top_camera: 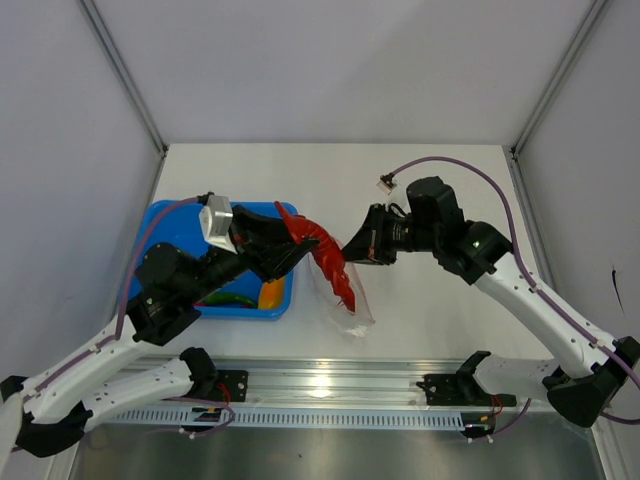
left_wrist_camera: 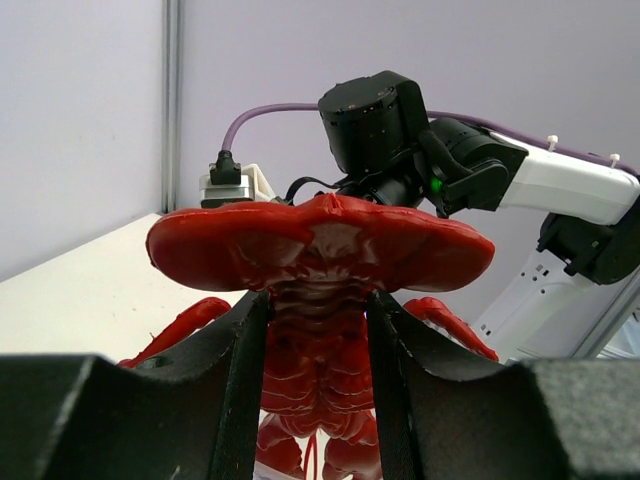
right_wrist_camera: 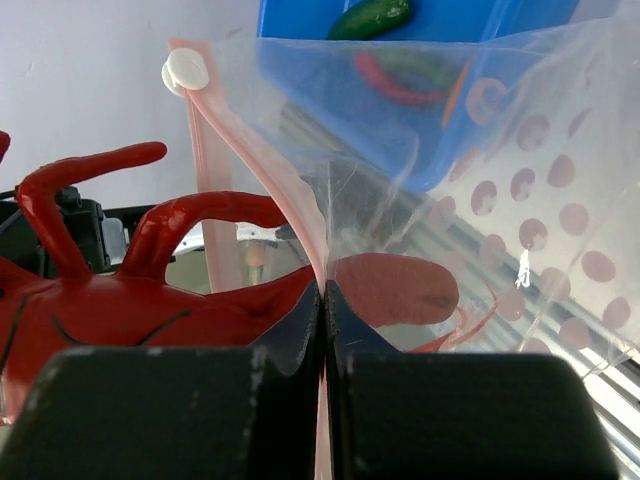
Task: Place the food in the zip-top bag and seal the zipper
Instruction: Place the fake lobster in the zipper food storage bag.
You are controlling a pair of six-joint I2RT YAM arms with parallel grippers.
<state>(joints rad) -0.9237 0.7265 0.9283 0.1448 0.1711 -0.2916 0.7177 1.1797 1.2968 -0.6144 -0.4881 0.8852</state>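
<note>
The red toy lobster (top_camera: pixel 328 258) is hanging tail-up, its long body slanting down and right toward the zip-top bag (top_camera: pixel 355 312) beside the blue tray (top_camera: pixel 160 215). The left gripper (left_wrist_camera: pixel 318 310), nearer, is clamping it under the tail fan. The right gripper (right_wrist_camera: pixel 323 300) is pinching the zipper (right_wrist_camera: pixel 200 150) tight, seemingly propping the mouth open.

White arms (top_camera: pixel 535 302), black joints (top_camera: pixel 435 207), seemingly purple cables (top_camera: pixel 450 159).

The white surface (top_camera: pixel 280 175) carries a blue tray (top_camera: pixel 245 312) at left; the zip-top bag (top_camera: pixel 355 315) hangs with its lower end in the air.
</note>
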